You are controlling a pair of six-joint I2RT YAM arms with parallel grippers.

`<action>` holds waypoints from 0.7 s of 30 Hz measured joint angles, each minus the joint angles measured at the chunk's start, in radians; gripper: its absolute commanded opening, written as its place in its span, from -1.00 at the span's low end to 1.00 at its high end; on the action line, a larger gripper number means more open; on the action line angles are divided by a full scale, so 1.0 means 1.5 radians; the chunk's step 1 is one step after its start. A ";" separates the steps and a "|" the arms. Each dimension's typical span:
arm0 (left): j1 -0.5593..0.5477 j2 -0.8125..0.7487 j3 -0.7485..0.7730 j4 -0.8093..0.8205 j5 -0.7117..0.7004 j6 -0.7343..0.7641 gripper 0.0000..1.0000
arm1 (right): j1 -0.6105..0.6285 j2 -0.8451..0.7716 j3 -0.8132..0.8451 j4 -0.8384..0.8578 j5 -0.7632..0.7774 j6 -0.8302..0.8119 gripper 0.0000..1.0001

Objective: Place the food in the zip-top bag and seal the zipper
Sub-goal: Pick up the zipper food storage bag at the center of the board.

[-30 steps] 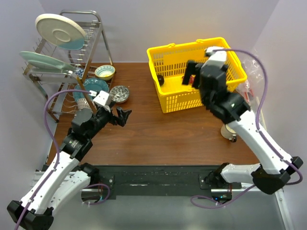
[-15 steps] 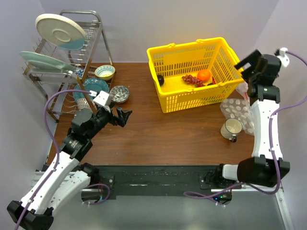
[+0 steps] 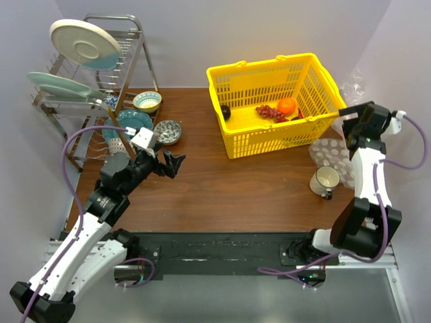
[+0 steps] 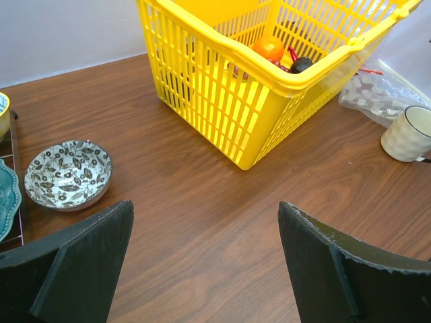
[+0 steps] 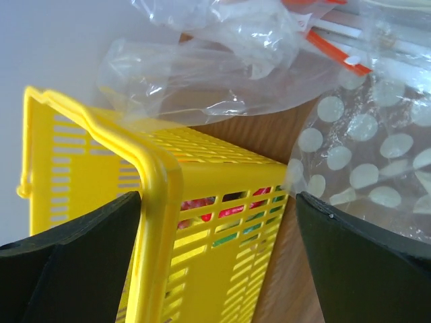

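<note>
In the yellow basket [image 3: 259, 140] the orange [image 3: 287, 105] and grapes [image 3: 269, 111] lie unbagged; the clear bag [image 5: 202, 77] rests just beside it. Left gripper [image 4: 204, 266] and right gripper [image 5: 217, 266] gape wide, empty; everything remains.

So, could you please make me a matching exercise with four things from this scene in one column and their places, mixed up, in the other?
Things
1. orange
2. patterned bowl
3. mug
4. large pale plate

Places
A. on top of the dish rack
B. inside the yellow basket
C. on the table, next to the dimpled clear packaging
D. on the table, close beside the dish rack

Pairs: 1-B, 2-D, 3-C, 4-A.
</note>
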 measured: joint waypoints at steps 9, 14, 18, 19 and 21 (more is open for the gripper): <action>0.000 0.006 0.000 0.000 0.000 0.000 0.85 | -0.019 -0.040 -0.124 0.097 0.084 0.117 0.83; 0.000 0.012 0.000 0.000 0.000 0.000 0.85 | -0.025 0.060 -0.125 0.174 0.039 0.169 0.95; 0.000 0.012 0.000 0.000 0.002 0.000 0.85 | -0.028 0.130 -0.125 0.242 0.018 0.207 0.97; 0.000 0.013 0.000 0.000 0.003 0.000 0.85 | -0.029 0.151 -0.125 0.264 0.013 0.216 0.97; 0.000 0.015 0.000 0.001 0.007 0.000 0.85 | -0.030 0.188 -0.124 0.309 0.004 0.229 0.98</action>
